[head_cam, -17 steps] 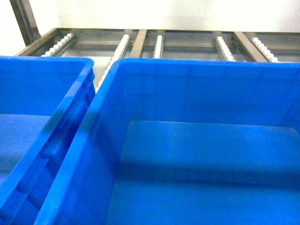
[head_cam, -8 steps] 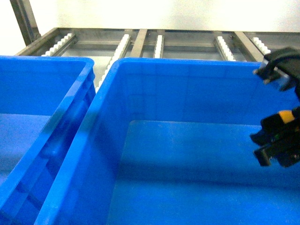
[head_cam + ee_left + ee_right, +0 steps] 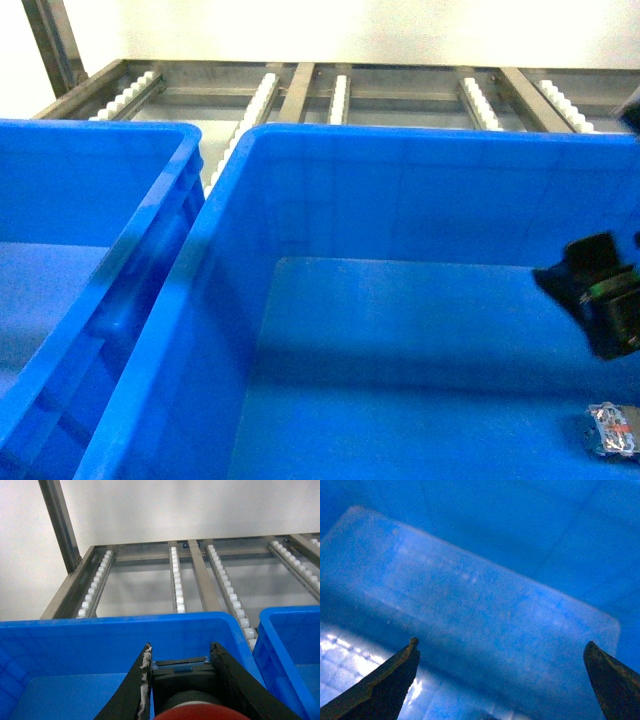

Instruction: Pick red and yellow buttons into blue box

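While our right gripper (image 3: pixel 500 680) hangs spread wide and empty over the blue box (image 3: pixel 420 145), our left gripper (image 3: pixel 181 680) is clamped on the red button (image 3: pixel 200 712).

We see the blue box's floor mostly bare, with broad open room toward its left wall; a button (image 3: pixel 612 430), its cap colour not discernible, lies at the floor's near right edge, below the right gripper. Our left gripper sits above a second blue crate (image 3: pixel 90 135) alongside.
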You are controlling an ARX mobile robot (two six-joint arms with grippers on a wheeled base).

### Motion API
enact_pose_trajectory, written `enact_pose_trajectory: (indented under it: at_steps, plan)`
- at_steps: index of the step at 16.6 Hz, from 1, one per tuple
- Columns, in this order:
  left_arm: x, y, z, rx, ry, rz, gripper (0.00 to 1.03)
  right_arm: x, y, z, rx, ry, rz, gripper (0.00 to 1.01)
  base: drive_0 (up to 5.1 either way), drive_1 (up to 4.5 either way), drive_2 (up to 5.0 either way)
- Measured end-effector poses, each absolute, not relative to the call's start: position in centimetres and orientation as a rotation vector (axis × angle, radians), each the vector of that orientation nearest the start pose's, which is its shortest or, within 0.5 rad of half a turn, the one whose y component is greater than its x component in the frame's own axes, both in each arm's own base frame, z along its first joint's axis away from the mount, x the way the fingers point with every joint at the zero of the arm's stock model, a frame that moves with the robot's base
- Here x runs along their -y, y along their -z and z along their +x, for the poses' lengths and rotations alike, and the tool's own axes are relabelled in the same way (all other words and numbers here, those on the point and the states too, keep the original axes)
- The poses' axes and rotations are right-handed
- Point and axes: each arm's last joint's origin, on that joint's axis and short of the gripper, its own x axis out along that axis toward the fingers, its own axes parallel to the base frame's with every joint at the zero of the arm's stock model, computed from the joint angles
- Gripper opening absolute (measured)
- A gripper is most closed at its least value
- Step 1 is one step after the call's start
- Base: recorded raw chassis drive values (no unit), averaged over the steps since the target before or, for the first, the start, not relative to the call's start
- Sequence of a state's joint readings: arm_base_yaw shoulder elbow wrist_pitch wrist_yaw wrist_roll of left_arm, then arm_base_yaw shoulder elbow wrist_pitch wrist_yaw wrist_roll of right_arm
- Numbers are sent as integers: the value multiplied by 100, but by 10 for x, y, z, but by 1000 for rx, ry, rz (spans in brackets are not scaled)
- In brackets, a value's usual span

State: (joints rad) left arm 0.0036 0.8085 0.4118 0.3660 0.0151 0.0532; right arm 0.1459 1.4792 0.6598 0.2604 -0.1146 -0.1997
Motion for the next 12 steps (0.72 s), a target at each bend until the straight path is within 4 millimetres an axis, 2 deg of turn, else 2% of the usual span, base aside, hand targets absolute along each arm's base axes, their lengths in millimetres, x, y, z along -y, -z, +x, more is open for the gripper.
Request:
enact_pose_trajectory:
  at_steps: [2, 3, 4, 7, 9, 12]
  plan:
    - [0, -252, 183, -31, 12, 53, 28, -14, -194, 262, -412, -302, -111, 98, 0, 0, 0]
    - [0, -252, 183, -30, 12, 53, 28, 2, -196, 248, -379, -294, -76, 98, 0, 0, 0]
    - [0, -252, 183, -30, 12, 53, 28, 20, -199, 222, -324, -287, -52, 98, 0, 0, 0]
    - [0, -252, 183, -31, 12, 53, 28, 46, -247, 161, -64, -167, -26, 98, 0, 0, 0]
    - [0, -252, 183, -30, 12, 53, 28, 48, -252, 137, -51, -100, 41, 98, 0, 0, 0]
    - [0, -252, 183, -31, 12, 53, 28, 29, -244, 117, -84, -139, 105, 98, 0, 0, 0]
